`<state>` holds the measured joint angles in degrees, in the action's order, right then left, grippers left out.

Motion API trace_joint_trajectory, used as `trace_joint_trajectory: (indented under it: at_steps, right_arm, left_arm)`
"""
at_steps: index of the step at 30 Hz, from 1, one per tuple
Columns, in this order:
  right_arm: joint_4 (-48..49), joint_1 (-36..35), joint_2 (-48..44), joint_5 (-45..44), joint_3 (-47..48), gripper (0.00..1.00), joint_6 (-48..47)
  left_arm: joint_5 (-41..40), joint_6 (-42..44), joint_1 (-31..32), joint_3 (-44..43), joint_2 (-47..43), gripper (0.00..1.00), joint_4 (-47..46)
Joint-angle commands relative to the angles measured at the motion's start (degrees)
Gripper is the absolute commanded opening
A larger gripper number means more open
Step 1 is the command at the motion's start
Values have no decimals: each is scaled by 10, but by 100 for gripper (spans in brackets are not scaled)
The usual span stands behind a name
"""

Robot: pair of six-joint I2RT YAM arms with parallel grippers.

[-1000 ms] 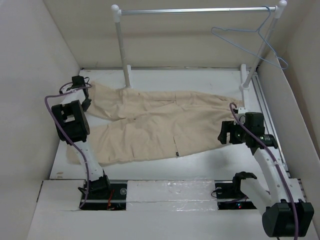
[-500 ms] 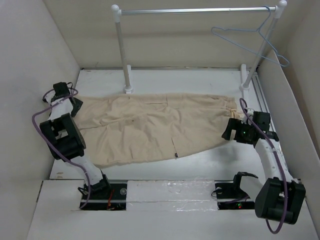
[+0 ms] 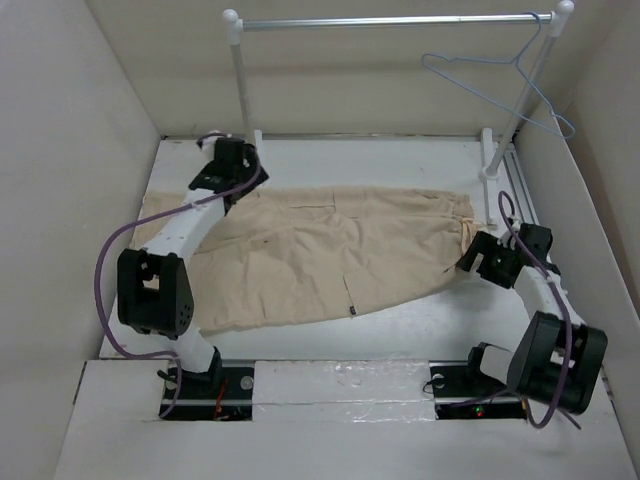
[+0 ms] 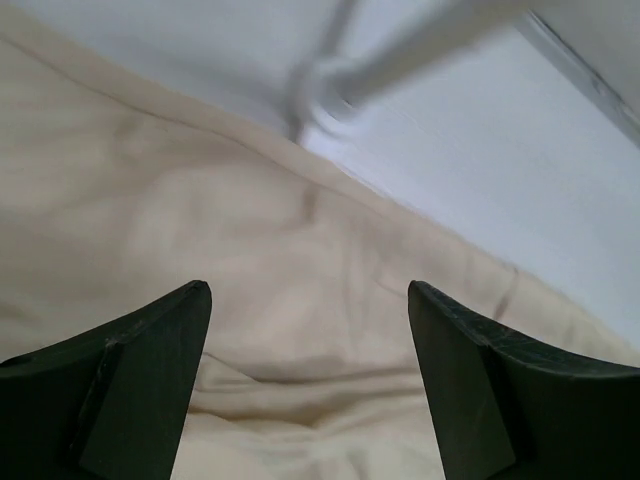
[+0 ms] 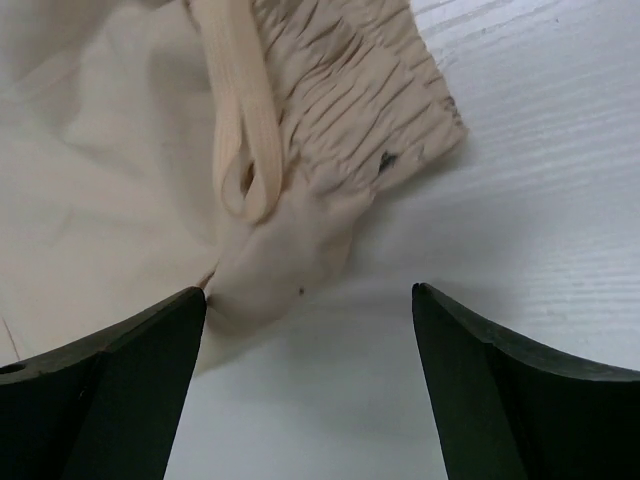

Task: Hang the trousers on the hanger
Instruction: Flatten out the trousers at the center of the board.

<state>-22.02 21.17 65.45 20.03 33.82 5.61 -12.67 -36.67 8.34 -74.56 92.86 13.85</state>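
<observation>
The right hand [image 5: 310,295] was released: its two dark fingers stood wide apart with nothing clamped between them. The hand hovered low over the white worktop [image 5: 520,200]. Directly ahead of the fingers lay the gathered elastic waistband [image 5: 350,90] of the beige soft cotton trousers [image 3: 320,250]. One waistband corner lay in the gap, flat on the worktop and not gripped.

The left hand [image 4: 310,290] was also released, fingers apart and empty. It hung above the far edge of the trousers, near the foot of the left white rack post [image 4: 325,85].

The trousers lay spread flat, their long axis running left to right across the worktop. The waistband pointed right and the leg ends pointed left. In the overhead view the right hand [image 3: 480,255] stood at the waistband end. The left hand [image 3: 235,160] stood over the far side of the leg end.

The thin pale blue-grey wire hanger [image 3: 500,85] hung by its hook from the right end of the silver rack bar [image 3: 390,20]. It hung well apart from the trousers, above and beyond the waistband end. The right arm was judged the nearer to it.
</observation>
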Motion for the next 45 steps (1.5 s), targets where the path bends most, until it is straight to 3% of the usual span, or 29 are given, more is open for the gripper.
trace_joint_trajectory:
  at_steps: [1,2,4,5,7,9,13,16,18,19,20,21,24,26,27,29,30,31,32,33,37,40,45]
  right_arm:
    - [115,2,60,18,22,87,24]
    - [123,2,75,10,22,59,26]
    - [131,2,101,-21,17,36,28]
    - [131,10,103,-23,10,19,29]
    - [123,30,82,-28,-8,4,33]
    - [102,44,43,-35,-37,0,41]
    - [-58,66,-123,-94,-51,0,49]
    - [-150,66,-143,-117,-21,0,38]
    - [-148,73,-136,-112,-17,29,22]
    - [-151,73,-132,-105,0,48,17]
    - [-148,73,-128,-98,11,83,7]
    - [-155,73,-112,-86,40,98,-26]
    - [-166,51,-103,-69,85,100,-48]
    - [-160,-6,-104,-46,103,100,-49]
    - [-154,-26,-110,-31,102,100,-49]
    - [-143,-80,-116,-14,91,99,-46]
    - [-141,-96,-120,-14,87,99,-46]
    - [-133,-137,-131,-14,78,99,-49]
    - [-133,-137,-132,-14,71,99,-49]
    - [-128,-152,-136,-14,67,99,-48]
    - [-114,-223,-137,7,53,99,-72]
    - [-102,-246,-128,21,48,98,-83]
    - [-114,-273,-118,27,63,99,-113]
  left_arm:
    - [10,2,84,9,-4,75,-22]
    - [9,3,122,10,-1,75,-22]
    - [17,4,148,16,7,74,-27]
    - [19,3,156,18,9,74,-26]
    - [22,1,163,31,15,74,-31]
    - [17,0,163,46,12,73,-32]
    - [14,-2,150,64,2,73,-42]
    - [25,-9,135,66,7,74,-38]
    - [25,-10,128,53,15,75,-27]
    - [21,-9,128,48,14,75,-13]
    - [18,-7,122,44,9,75,-8]
    - [7,-4,122,44,-22,75,-1]
    - [-23,-9,115,51,-66,73,14]
    - [-53,-28,98,65,-96,67,48]
    - [-54,-52,60,90,-129,56,57]
    - [-32,-81,2,123,-161,45,87]
    - [-21,-90,-72,165,-192,40,95]
    - [32,-89,-159,209,-221,40,93]
    - [33,-89,-160,229,-235,40,93]
    - [42,-86,-238,247,-248,43,91]
    - [43,-64,-387,286,-269,57,95]
    - [33,-69,-429,298,-252,70,81]
    - [24,-81,-429,279,-175,70,59]
